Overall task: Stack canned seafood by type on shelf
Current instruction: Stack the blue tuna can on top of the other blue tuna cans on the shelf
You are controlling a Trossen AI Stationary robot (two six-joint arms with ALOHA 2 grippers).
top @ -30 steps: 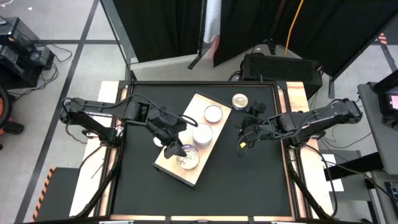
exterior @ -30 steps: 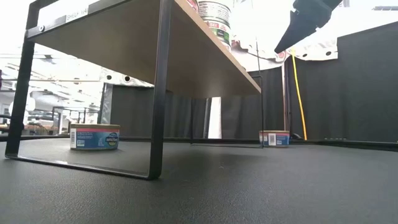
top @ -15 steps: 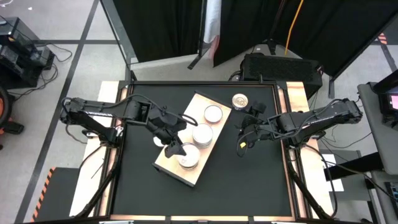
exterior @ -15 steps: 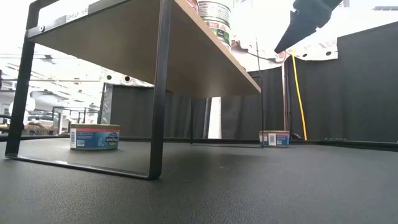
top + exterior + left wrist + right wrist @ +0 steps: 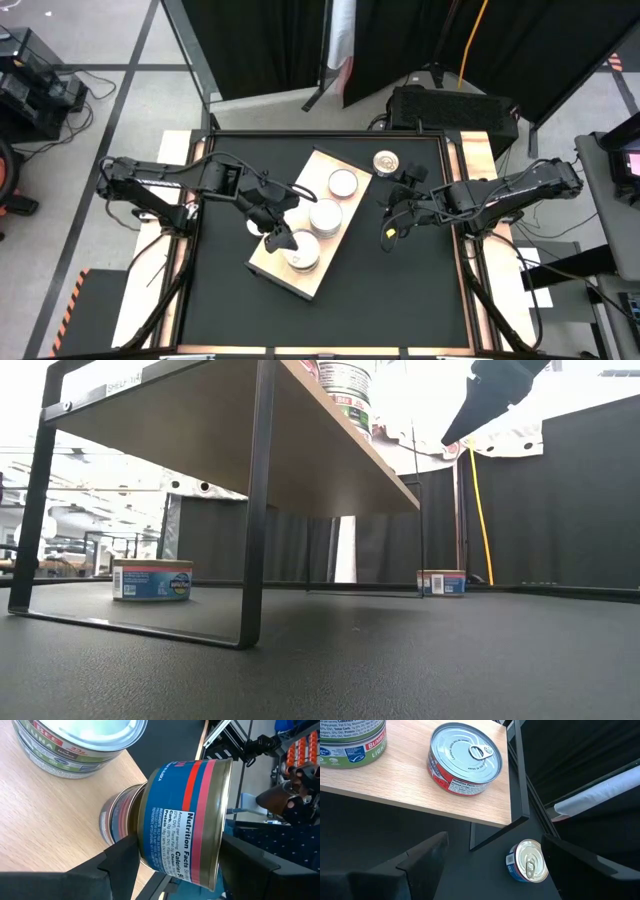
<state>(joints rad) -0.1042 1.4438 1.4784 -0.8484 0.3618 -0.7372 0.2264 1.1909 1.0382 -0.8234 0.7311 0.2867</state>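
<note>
- One shelf [image 5: 262,259], a pale wooden board on black metal legs, stands mid-table on the black tabletop [image 5: 400,290]; its long axis runs diagonally, from the near-left end to the far-right end in the high view.
- Left arm reaches over the shelf's near-left end. Left gripper [image 5: 283,241] has its fingers spread, one on each side of a blue-and-red labelled tin [image 5: 187,822]; contact cannot be told. That tin sits flat on top of another tin [image 5: 116,816], lid up, forming the near stack [image 5: 303,254].
- Right arm waits beside the shelf's right edge; right gripper [image 5: 392,218] has its fingers wide apart and holds nothing.
- Middle stack [image 5: 325,216], green-labelled tins, lids up, at mid-shelf.
- Single red-labelled tin [image 5: 465,759] lies flat at the far-right end, pull tab up.
- One tin with a golden-brown top [image 5: 386,162] rests on the tabletop just past the shelf's far-right corner.
- One blue tin [image 5: 151,579] rests on the tabletop just outside the shelf's left edge.
</note>
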